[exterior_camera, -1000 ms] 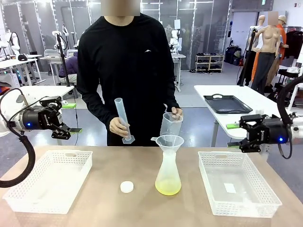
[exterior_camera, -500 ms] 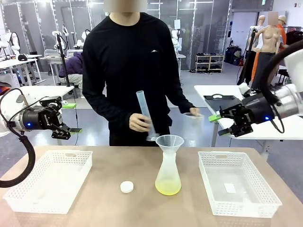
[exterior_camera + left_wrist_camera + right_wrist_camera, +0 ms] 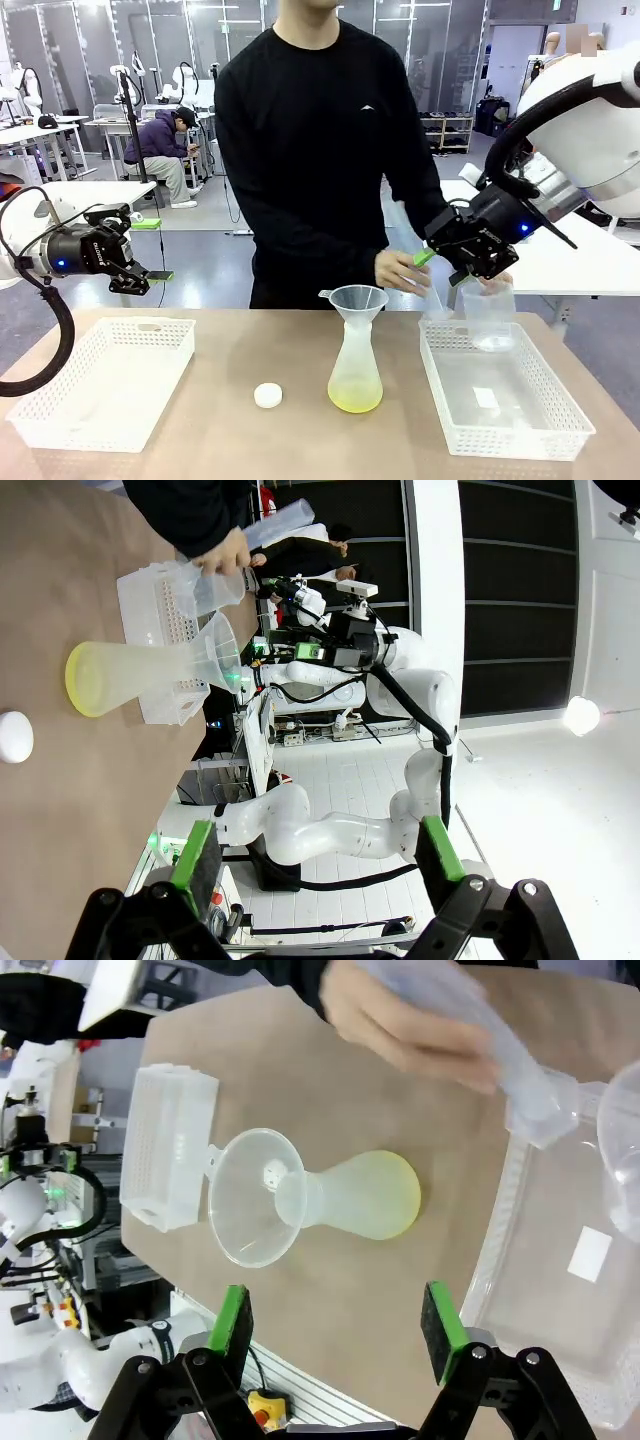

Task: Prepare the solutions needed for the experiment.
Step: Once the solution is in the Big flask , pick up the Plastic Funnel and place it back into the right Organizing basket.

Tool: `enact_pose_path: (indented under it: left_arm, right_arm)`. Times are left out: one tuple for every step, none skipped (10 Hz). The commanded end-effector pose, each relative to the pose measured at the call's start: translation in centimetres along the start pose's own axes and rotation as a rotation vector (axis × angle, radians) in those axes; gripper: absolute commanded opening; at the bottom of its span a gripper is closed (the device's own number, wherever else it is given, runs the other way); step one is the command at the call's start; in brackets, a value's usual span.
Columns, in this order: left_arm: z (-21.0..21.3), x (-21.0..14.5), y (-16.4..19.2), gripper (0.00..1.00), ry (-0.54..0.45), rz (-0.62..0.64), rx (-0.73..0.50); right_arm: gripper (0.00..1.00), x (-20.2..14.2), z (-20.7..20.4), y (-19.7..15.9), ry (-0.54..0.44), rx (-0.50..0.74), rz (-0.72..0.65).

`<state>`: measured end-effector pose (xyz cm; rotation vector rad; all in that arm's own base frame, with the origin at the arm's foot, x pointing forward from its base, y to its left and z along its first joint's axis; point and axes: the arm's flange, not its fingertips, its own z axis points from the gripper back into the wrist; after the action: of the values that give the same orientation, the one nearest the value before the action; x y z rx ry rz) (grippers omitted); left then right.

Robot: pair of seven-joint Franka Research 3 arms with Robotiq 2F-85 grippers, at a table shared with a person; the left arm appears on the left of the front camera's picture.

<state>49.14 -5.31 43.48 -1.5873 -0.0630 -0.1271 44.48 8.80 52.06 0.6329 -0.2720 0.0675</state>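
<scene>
The solution is a shallow layer of pale yellow liquid in a translucent conical flask (image 3: 355,375) with a funnel (image 3: 358,298) in its neck, standing mid-table. The flask (image 3: 350,1195) lies below my right gripper's view, and it also shows in the left wrist view as the flask (image 3: 130,675). My right gripper (image 3: 447,265) hangs open above the right basket's far left corner, just over the person's hands. One hand (image 3: 400,270) lowers a graduated cylinder (image 3: 480,1050) there; the other holds a clear beaker (image 3: 490,315) over the basket. My left gripper (image 3: 152,250) is open and holds nothing, above the left basket.
A white basket (image 3: 100,380) sits at the left and another white basket (image 3: 505,400) at the right of the table. A small white round cap (image 3: 267,395) lies left of the flask. The person stands at the far edge, behind the flask.
My right arm swung in from the far right to over the right basket. The person carried the cylinder and beaker rightward and down to that basket. The left arm stayed still.
</scene>
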Motion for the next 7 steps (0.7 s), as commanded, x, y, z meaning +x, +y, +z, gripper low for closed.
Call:
enact_pose_path:
  left_arm:
    - [-0.02, -0.01, -0.13, 1.0, 0.0, -0.002, -0.001]
    - [-0.02, -0.01, -0.13, 1.0, 0.0, -0.002, -0.001]
    - [-0.02, -0.01, -0.13, 1.0, 0.0, -0.002, -0.001]
    - [-0.02, -0.01, -0.13, 1.0, 0.0, -0.002, -0.001]
    - [-0.02, -0.01, -0.13, 1.0, 0.0, -0.002, -0.001]
    - [-0.02, -0.01, -0.13, 1.0, 0.0, -0.002, -0.001]
    - [-0.02, -0.01, -0.13, 1.0, 0.0, -0.002, -0.001]
  right_arm:
    - [0.85, 0.16, 0.12, 1.11, 0.016, -0.034, -0.041]
    - [0.85, 0.24, -0.02, 0.75, 0.022, -0.045, -0.041]
    - [0.85, -0.08, -0.02, 0.61, 0.008, -0.018, -0.008]
    - [0.85, -0.08, -0.02, 0.61, 0.008, -0.018, -0.008]
    - [0.85, -0.08, -0.02, 0.61, 0.008, -0.018, -0.008]
    - [0.85, -0.08, -0.02, 0.61, 0.008, -0.018, -0.008]
    - [0.85, -0.08, -0.02, 0.61, 0.008, -0.018, -0.008]
